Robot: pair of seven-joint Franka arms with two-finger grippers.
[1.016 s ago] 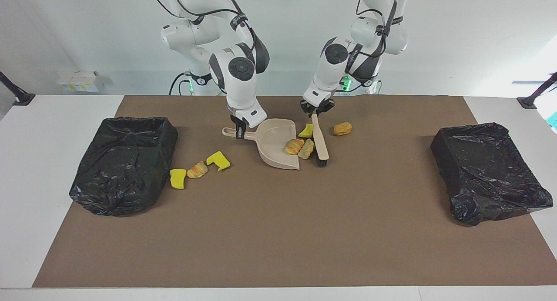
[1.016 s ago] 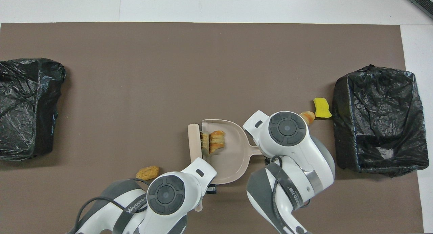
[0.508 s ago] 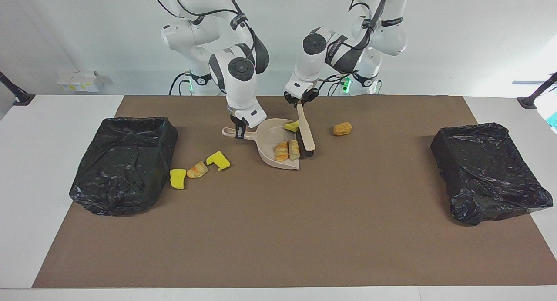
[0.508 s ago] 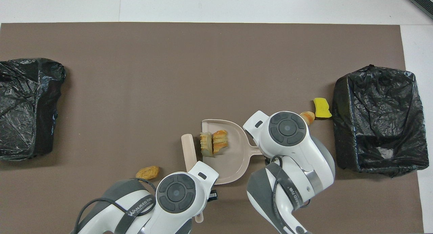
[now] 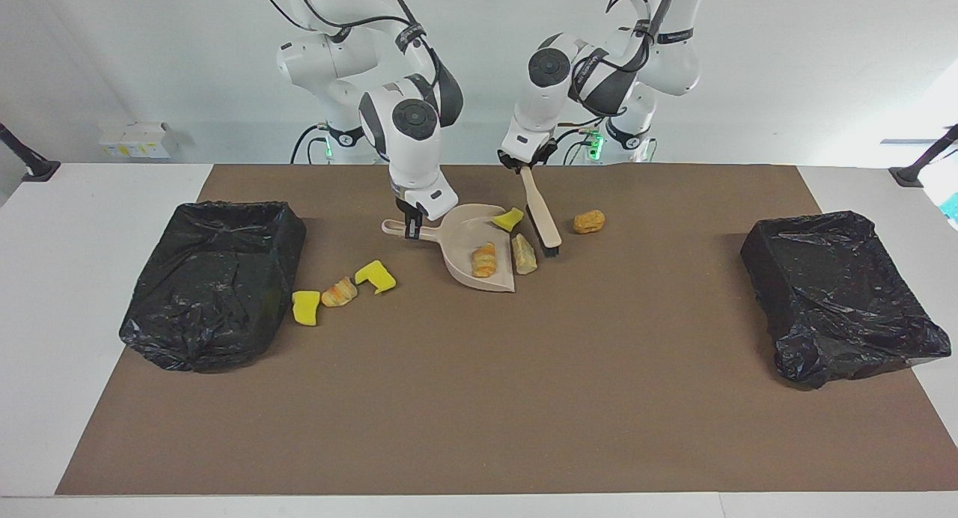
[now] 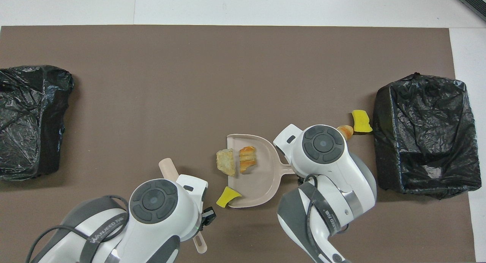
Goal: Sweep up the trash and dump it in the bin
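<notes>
**Brush lifted off the pan mouth, one piece in**

Your right gripper [image 5: 410, 223] pinches the dustpan handle [image 5: 400, 227], holding the dustpan [image 5: 465, 245] flat on the bench [image 5: 524, 368] with its open edge toward the left arm, so it stands as a stop for pieces pushed in. Your left gripper [image 5: 524, 162] is clamped on the brush [image 5: 542, 218], which hangs tilted with its bristles beside the pan mouth.

Of the trash, an orange bread lump [image 5: 484, 259] lies inside the pan, a tan lump [image 5: 524, 254] sits at its lip, and a yellow chunk [image 5: 508, 218] rests at the pan's edge nearer the robots. A brown lump [image 5: 590, 221] waits beside the brush. Two yellow chunks [image 5: 305, 308] and a bread piece [image 5: 339, 292] lie just beside the bin [image 5: 213, 278] at the right arm's end.
</notes>
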